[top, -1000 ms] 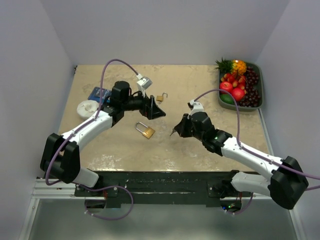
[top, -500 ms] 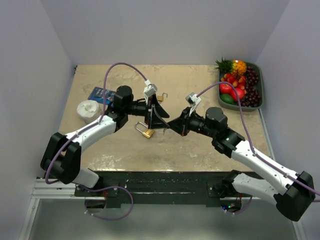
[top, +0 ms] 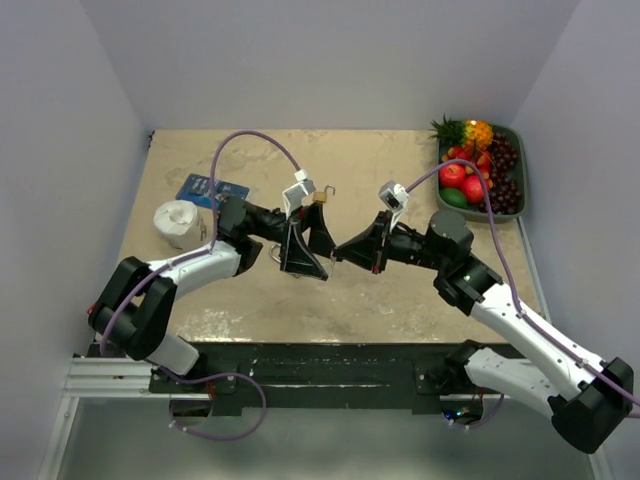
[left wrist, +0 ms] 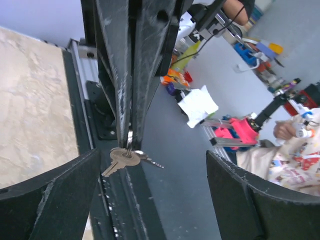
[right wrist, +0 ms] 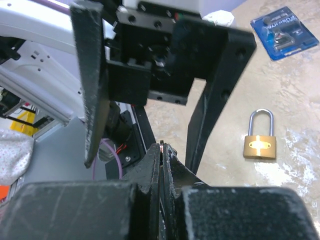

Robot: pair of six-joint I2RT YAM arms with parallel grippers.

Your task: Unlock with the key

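Both arms now meet nose to nose over mid-table, in from well apart a second back, and the left wrist is rolled so its camera rides on the side toward the back of the table. My right gripper (right wrist: 161,151) is clenched on the ring of the key (left wrist: 119,161), which dangles below the pinched fingertips. I judge it is held out that way so the blade hangs free for lining up. My left gripper (top: 308,252) stands released, jaws spread wide and facing the right's tips, holding nothing. The brass padlock (right wrist: 260,143) lies flat on the table (top: 400,160), its shackle apparently shut, just beside the left gripper and not in either grip. A blue blister pack (right wrist: 284,31), a white roll (top: 178,222) and a fruit tray (top: 523,185) sit toward the edges. Beige marbled top, pale walls on three sides — and beyond the near edge, a cluttered lab with a seated person.
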